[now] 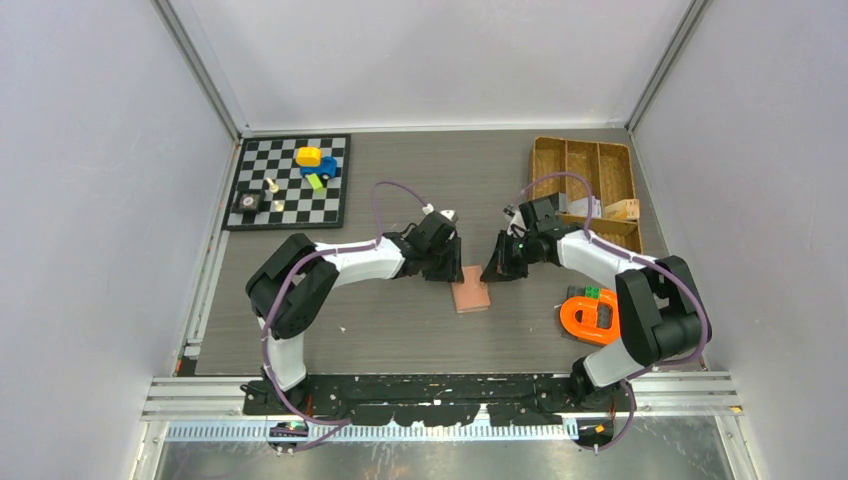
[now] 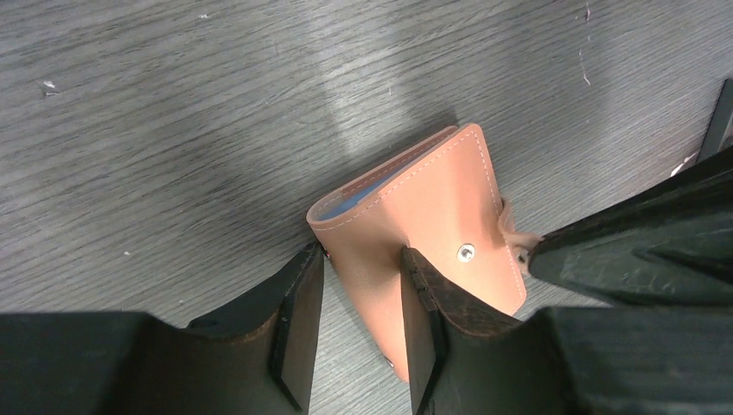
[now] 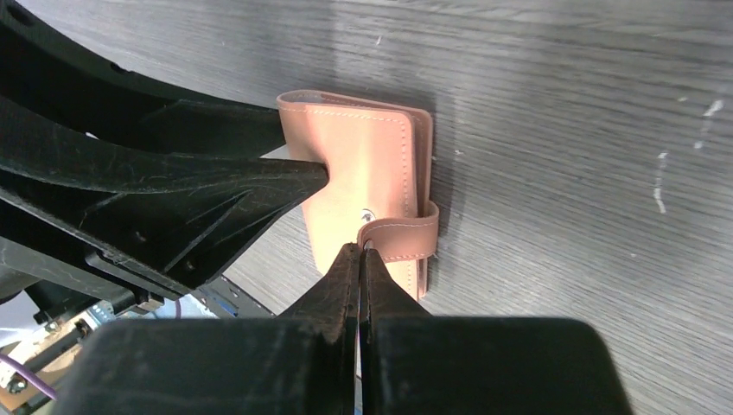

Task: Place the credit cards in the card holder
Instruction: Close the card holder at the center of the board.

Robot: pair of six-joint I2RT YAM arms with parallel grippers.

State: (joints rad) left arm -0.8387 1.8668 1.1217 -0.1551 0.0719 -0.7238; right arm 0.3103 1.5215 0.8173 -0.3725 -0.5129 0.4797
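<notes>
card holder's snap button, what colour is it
Silver snap button on the salmon-pink card holder, clearest in left wrist view.

Card holder (image 1: 471, 296) betw. L gripper (image 1: 455, 271) & R gripper (image 1: 497, 273); chessboard (image 1: 328, 205) back-L, tray (image 1: 564, 168) back-R.

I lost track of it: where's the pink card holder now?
In the top view, the card holder lies mid-table, between the left tool and right tool.
</notes>
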